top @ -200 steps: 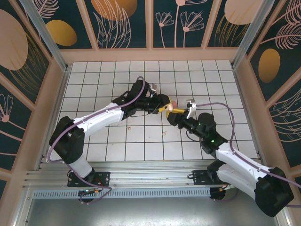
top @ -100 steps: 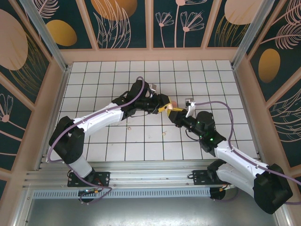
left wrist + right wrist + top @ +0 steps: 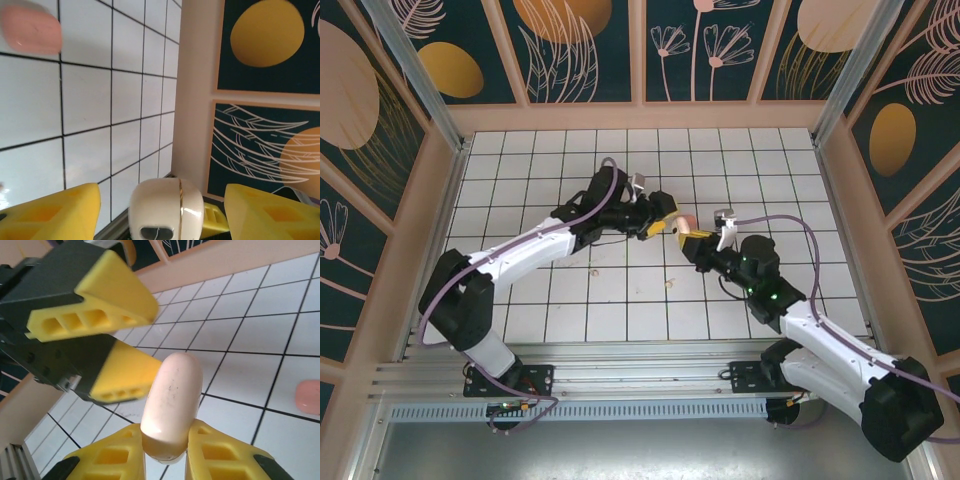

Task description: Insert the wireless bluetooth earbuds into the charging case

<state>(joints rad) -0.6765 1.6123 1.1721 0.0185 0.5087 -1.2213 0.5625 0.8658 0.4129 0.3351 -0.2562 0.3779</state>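
A cream pebble-shaped charging case [image 3: 172,400] stands on end between the yellow fingers of my right gripper [image 3: 165,434], which is shut on its lower end. In the top view the case [image 3: 684,223] is above the middle tiles, between my right gripper [image 3: 699,243] and my left gripper [image 3: 658,225]. My left gripper [image 3: 162,210] is open, its fingers [image 3: 55,212] standing apart on either side of the case [image 3: 166,207] with gaps both ways. Two tiny earbuds [image 3: 670,283] [image 3: 595,270] lie on the tiles nearer the bases.
A pink rounded piece [image 3: 307,396] lies on the white tiled floor [image 3: 570,170] close to the grippers, and shows blurred in the left wrist view [image 3: 30,30]. Wooden walls [image 3: 640,115] with dark panels ring the floor.
My left gripper has opened and drawn back a little to the left of the case. My right gripper has shut on the case and now holds it alone.
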